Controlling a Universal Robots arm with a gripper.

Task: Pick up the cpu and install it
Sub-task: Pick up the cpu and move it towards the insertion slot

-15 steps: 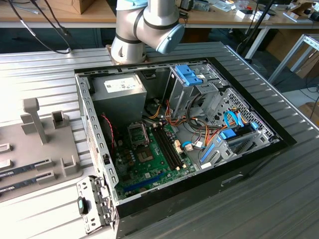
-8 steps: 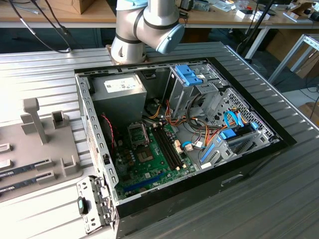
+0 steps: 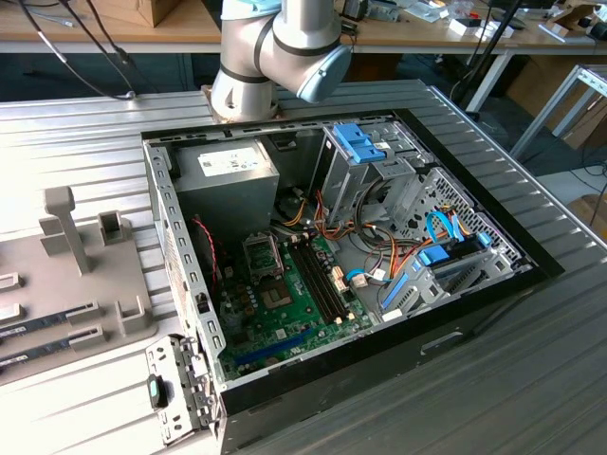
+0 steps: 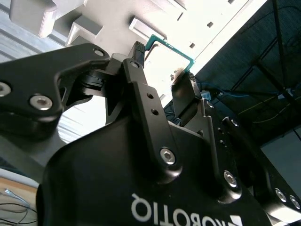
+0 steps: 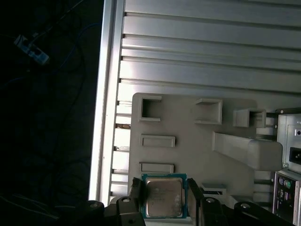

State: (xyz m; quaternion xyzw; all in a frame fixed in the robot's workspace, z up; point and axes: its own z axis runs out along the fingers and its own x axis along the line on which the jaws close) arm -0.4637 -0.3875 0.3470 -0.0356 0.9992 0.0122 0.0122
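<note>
**Item 1, the cpu** (image 5: 163,197): flat square chip with a silvery-grey top and a green border. It sits squarely between the two black fingers (image 5: 136,200) of the gripper (image 5: 163,192). The fingers are closed narrow on two opposite edges, one pad on each side, and the metal top faces the first wrist camera. In the second wrist view we log the cpu (image 4: 165,60) from its other side as a bright square with a green rim. There it is pinched between the fingertips, ahead of the gripper (image 4: 162,63) body, with one finger (image 4: 141,89) running up to its edge.

**Item 2, grey fixture plate** (image 5: 188,150): it lies behind the held cpu in the first wrist view, with small rectangular pockets and a raised block. We cannot tell how far the chip is from it. In the exterior view the plate (image 3: 57,289) rests at the exterior view's left, beside the case.

**Item 3, open computer case** (image 3: 474,318): it lies on its side at the centre of the slatted table (image 3: 531,389). Inside we see a green motherboard (image 3: 285,313), and a silvery metal socket frame (image 3: 263,254) just near of the grey power supply box (image 3: 228,180).

**Item 4, arm** (image 3: 275,47): its grey joints with a blue cap stand at the far edge of the case.
</note>
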